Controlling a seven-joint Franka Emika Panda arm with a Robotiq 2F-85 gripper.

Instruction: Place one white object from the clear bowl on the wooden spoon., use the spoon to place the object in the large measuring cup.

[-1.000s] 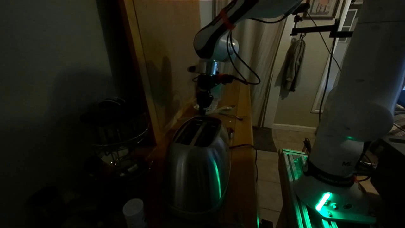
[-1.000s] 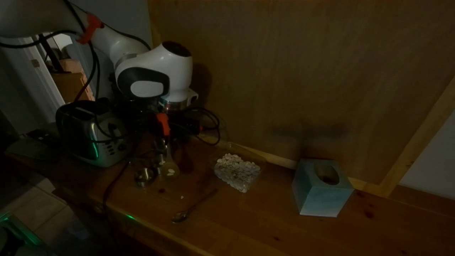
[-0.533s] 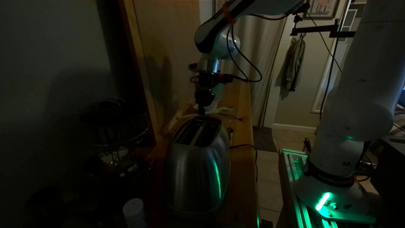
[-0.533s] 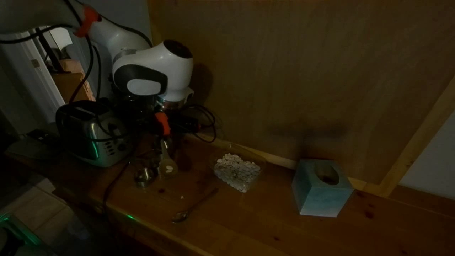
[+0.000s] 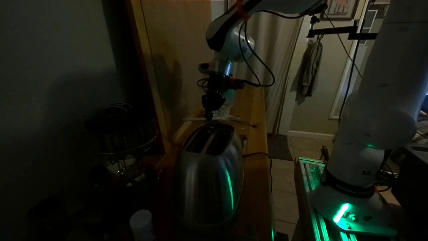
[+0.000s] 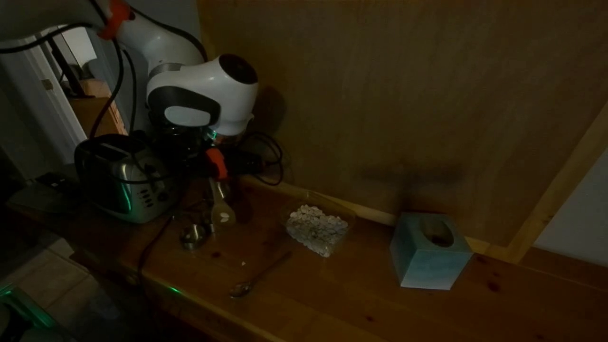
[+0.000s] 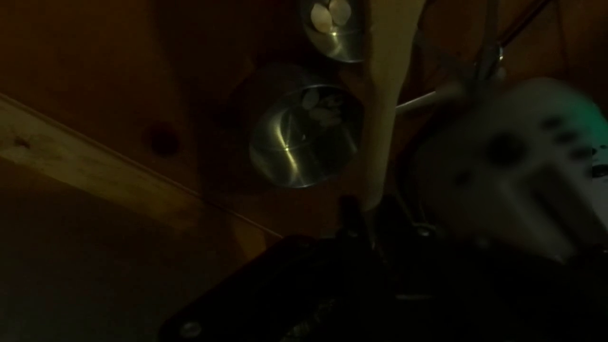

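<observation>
My gripper (image 7: 370, 211) pinches the wooden spoon (image 7: 385, 61) by the handle, so its head reaches out free; in an exterior view the spoon (image 5: 220, 118) looks roughly level, probably to keep the load on. Just beside the handle, close to the gripper, sits what I take for the large measuring cup (image 7: 289, 164), metal, white bits (image 7: 325, 114) inside. Further along the spoon, partly hidden by it in the wrist view, a second cup (image 7: 339, 46) holds white chips (image 7: 321, 18); sizes hard to compare. Task's white pieces (image 6: 224, 217), apparently two, too dark to be sure, lie in the spoon's head, the end away from my gripper. Not delivered yet, I judge: I need that head over the cup, then tip; moving too fast could spill them. Across the spoon from both cups: toaster (image 6: 137, 204). Well apart from the spoon, opposite the toaster: clear bowl (image 6: 339, 209), well stocked; farther from the spoon still, tissue box (image 6: 427, 261).
</observation>
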